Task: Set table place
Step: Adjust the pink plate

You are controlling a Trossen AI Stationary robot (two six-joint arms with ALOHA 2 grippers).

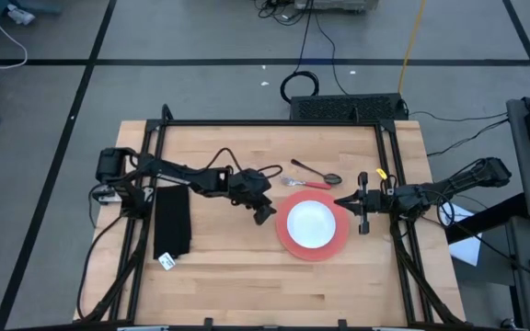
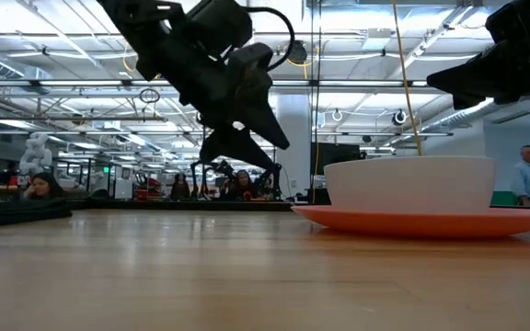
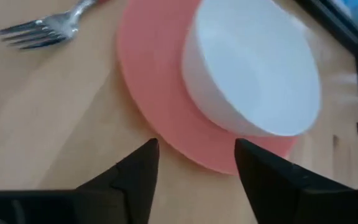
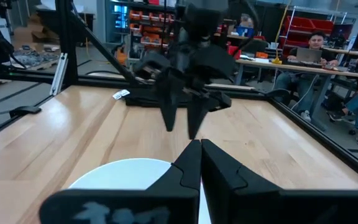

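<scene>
Table [image 1: 228, 267]: light wood, black frame rails along its edges; near half bare. Centre-right: coral plate [image 1: 288, 241] carrying white bowl [image 1: 311, 223]. Left gripper [image 1: 266, 211]: jaws parted, empty, just beside plate's left rim. Right gripper [image 1: 342, 203]: jaws pressed together, empty, at plate's right rim. Behind plate: fork [image 1: 304, 184], spoon [image 1: 318, 173]. Left side: black cloth [image 1: 172, 221].

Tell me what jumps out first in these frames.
The white bowl sitting on the orange plate, right of the table's centre. The left gripper, fingers open, hangs just left of the plate; the right gripper is shut at its right edge. A fork and spoon lie behind the plate, a black cloth far left.
</scene>
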